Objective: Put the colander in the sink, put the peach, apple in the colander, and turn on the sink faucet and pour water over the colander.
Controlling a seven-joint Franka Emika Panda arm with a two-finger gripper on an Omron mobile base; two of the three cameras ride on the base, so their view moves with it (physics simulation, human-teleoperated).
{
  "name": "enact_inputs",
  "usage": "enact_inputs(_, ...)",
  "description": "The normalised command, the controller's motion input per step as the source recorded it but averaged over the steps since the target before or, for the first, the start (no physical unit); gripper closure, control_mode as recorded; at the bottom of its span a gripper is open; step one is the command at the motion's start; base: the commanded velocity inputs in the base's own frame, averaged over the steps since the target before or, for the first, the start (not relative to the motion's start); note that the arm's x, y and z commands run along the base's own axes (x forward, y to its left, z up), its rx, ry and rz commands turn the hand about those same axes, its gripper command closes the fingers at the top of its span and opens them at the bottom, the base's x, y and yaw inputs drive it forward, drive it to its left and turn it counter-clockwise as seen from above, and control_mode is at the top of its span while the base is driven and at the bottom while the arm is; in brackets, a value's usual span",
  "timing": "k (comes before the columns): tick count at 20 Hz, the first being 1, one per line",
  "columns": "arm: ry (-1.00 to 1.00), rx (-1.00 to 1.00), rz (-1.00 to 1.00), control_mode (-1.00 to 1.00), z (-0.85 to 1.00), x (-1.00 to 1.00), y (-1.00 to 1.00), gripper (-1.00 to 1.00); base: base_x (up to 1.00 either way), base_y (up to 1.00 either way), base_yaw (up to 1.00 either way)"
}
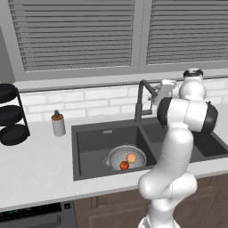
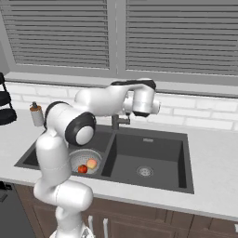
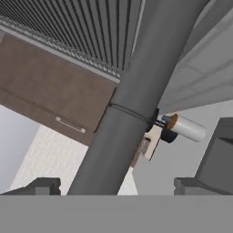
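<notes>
Jaws wide astride sink faucet (image 3: pixel 132 95) | no legible writing, seemingly

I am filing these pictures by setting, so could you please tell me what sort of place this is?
A simulated home kitchen, most likely. A dark double-basin sink with a gooseneck faucet is set in a pale counter below shuttered windows, and a colander of fruit sits in one basin.
</notes>
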Motion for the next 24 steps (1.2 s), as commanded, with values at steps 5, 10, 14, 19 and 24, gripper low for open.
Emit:
enact_inputs(5, 0.0, -0.1, -0.07, -1.0, 0.01, 0.0, 0.43, -1.0, 0.0, 0.0, 0.0)
enact_inputs(10, 0.0, -0.12, -0.14, -1.0, 0.0, 0.0, 0.67, -1.0, 0.0, 0.0, 0.0)
enact_inputs(14, 0.0, -0.14, -0.19, -1.0, 0.01, 0.0, 0.87, -1.0, 0.0, 0.0, 0.0)
enact_inputs(19, -0.02, -0.11, -0.23, -1.0, 0.05, 0.0, 0.85, -1.0, 0.0, 0.0, 0.0)
enact_inputs(24, -0.03, -0.02, -0.25, -1.0, 0.16, 0.0, 0.52, -1.0, 0.0, 0.0, 0.0)
